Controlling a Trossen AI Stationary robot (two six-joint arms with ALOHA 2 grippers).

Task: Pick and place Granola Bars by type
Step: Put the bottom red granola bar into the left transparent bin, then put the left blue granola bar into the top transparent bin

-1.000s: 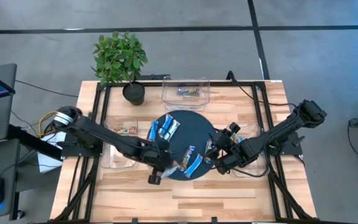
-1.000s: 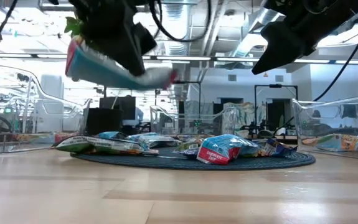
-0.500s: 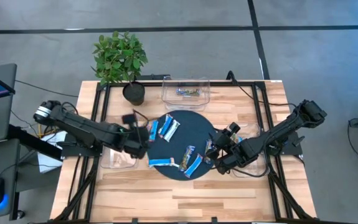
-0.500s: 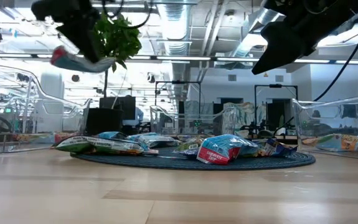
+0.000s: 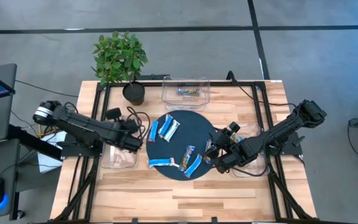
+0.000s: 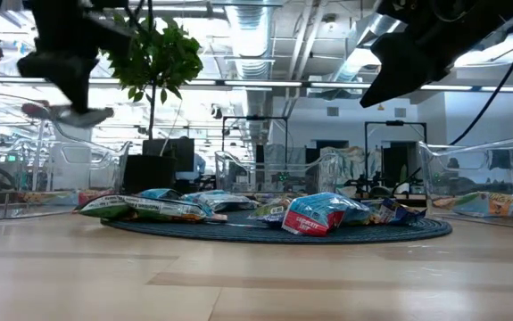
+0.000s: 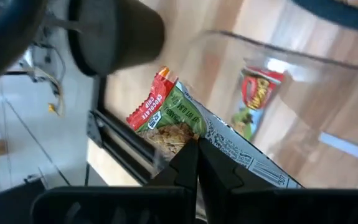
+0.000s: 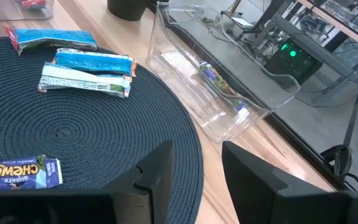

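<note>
Left gripper [image 7: 194, 163] clamped on red-green granola bar [image 7: 185, 127], held above clear bin [image 7: 303, 68] containing another multicoloured bar [image 7: 256, 99], dark plant pot [image 7: 119, 34] beyond

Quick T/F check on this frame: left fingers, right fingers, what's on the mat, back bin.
1. The left gripper is shut on a bar. True.
2. That bar is blue and white. False: its wrapper is red and green.
3. The right gripper holds a bar. False: its fingers are apart with nothing between them, at the mat's right edge.
4. Blue-and-white bars lie on the mat. True.
5. The back bin holds nothing. False: a packet lies in it.
6. The left gripper is over the mat's middle. False: it is off the mat's left side, over the left bin.
</note>
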